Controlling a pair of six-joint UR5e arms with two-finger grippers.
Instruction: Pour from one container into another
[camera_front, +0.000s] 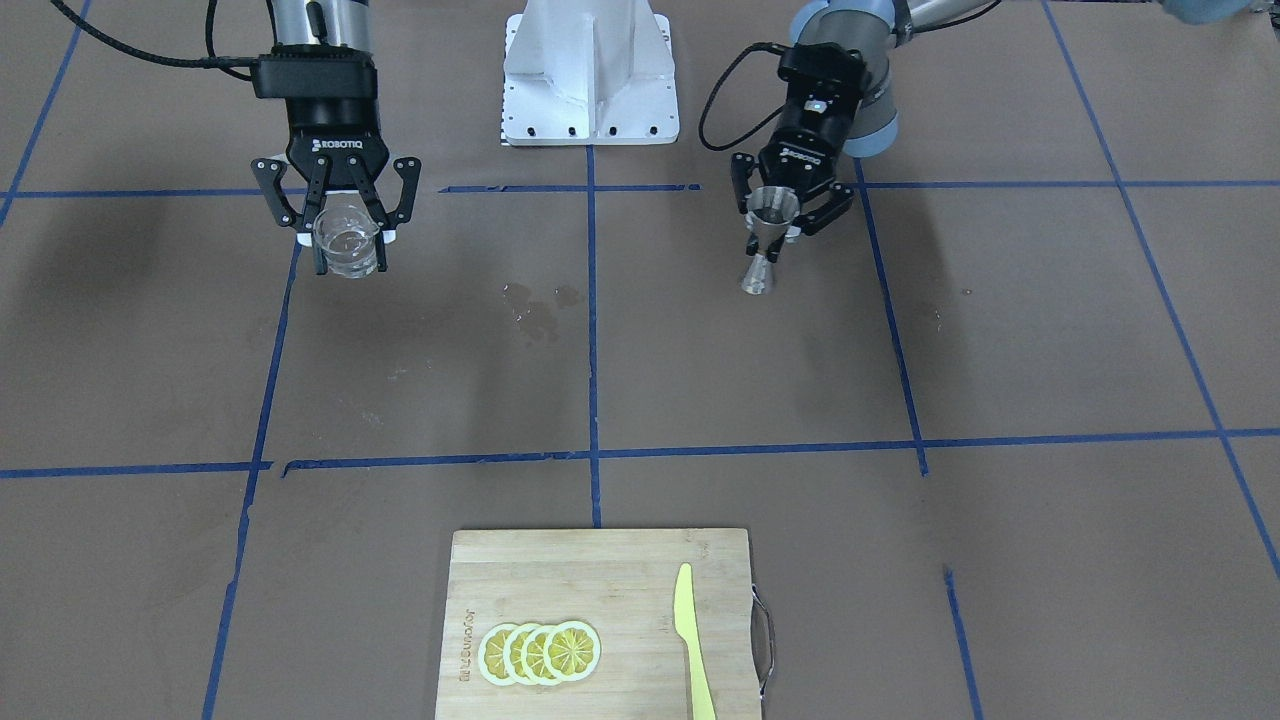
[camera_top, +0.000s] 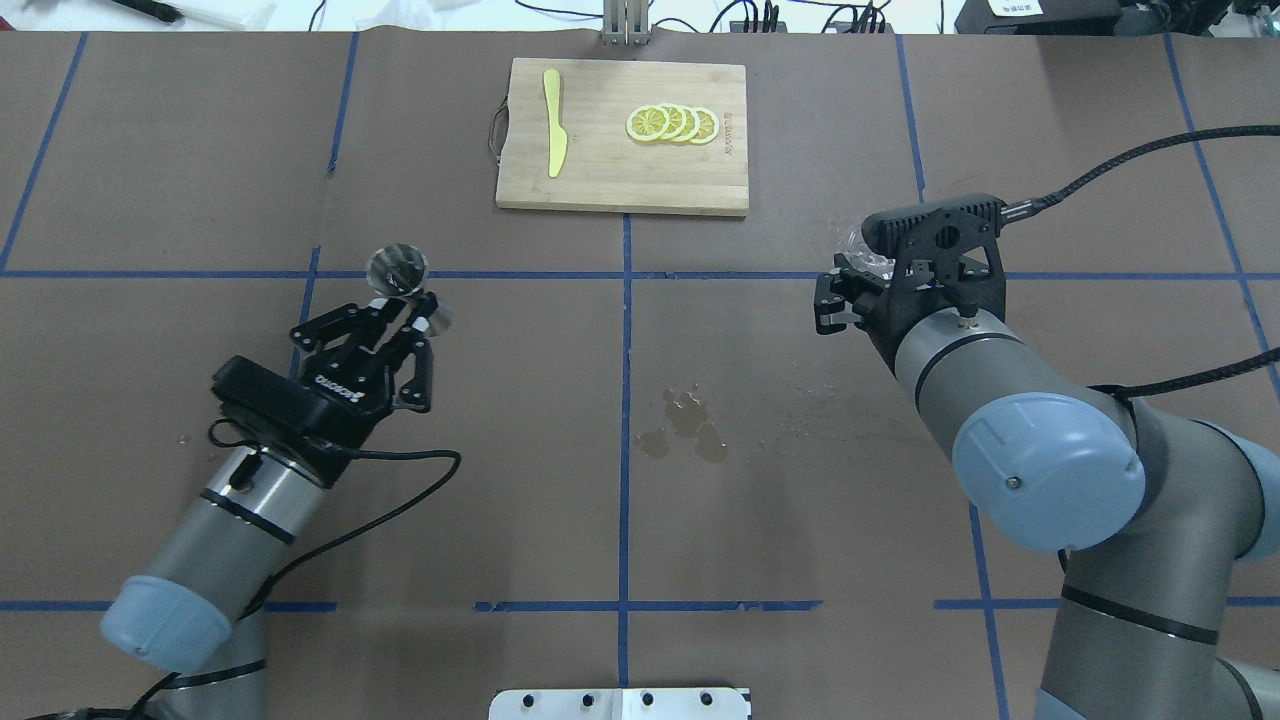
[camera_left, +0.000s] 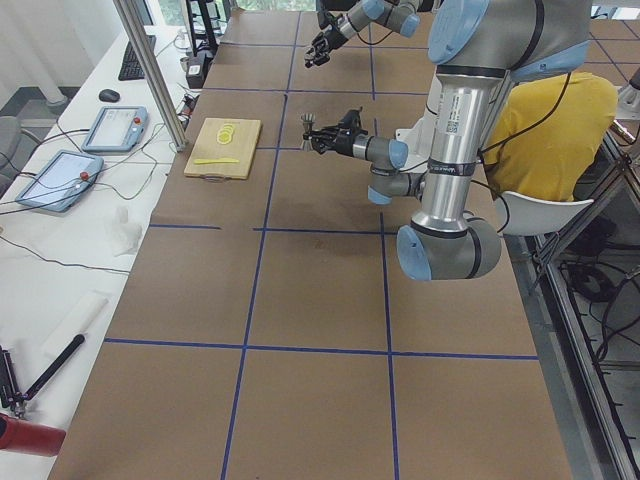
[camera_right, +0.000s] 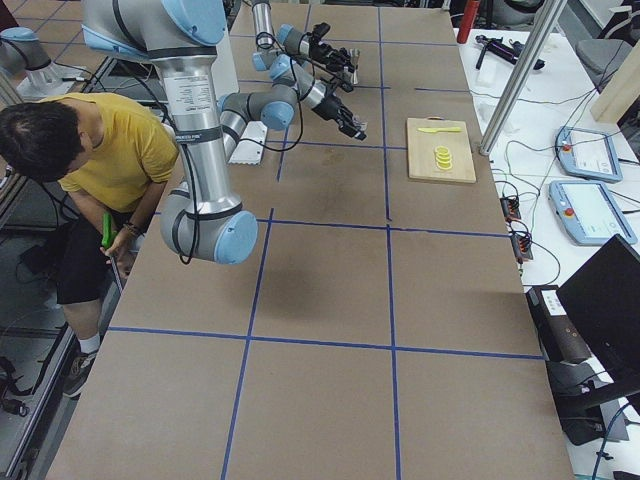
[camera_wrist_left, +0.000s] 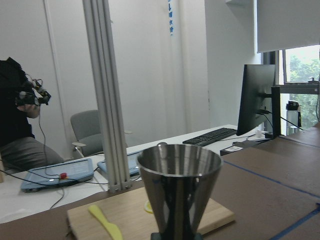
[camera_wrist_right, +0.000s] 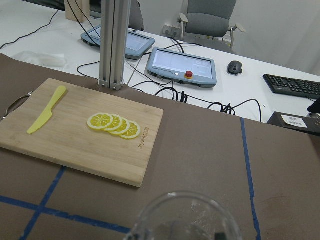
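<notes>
A steel jigger (camera_front: 768, 240) stands upright in my left gripper (camera_front: 775, 225), which is shut on its narrow waist; its foot does not touch the table. The overhead view shows the jigger (camera_top: 398, 268) ahead of the left gripper (camera_top: 408, 312), and it shows at the lower middle of the left wrist view (camera_wrist_left: 179, 190). A clear glass (camera_front: 347, 240) hangs above the table, with my right gripper (camera_front: 349, 235) shut around it. From overhead the glass (camera_top: 860, 262) is mostly hidden behind the right gripper (camera_top: 850, 285). Its rim (camera_wrist_right: 182, 217) shows at the bottom of the right wrist view.
A bamboo cutting board (camera_top: 600, 180) at the far side carries lemon slices (camera_top: 672, 124) and a yellow knife (camera_top: 553, 135). Wet spots (camera_top: 685, 425) mark the brown table between the arms. The white robot base (camera_front: 590, 70) sits between the arms. A person in yellow (camera_right: 110, 150) sits beside the table.
</notes>
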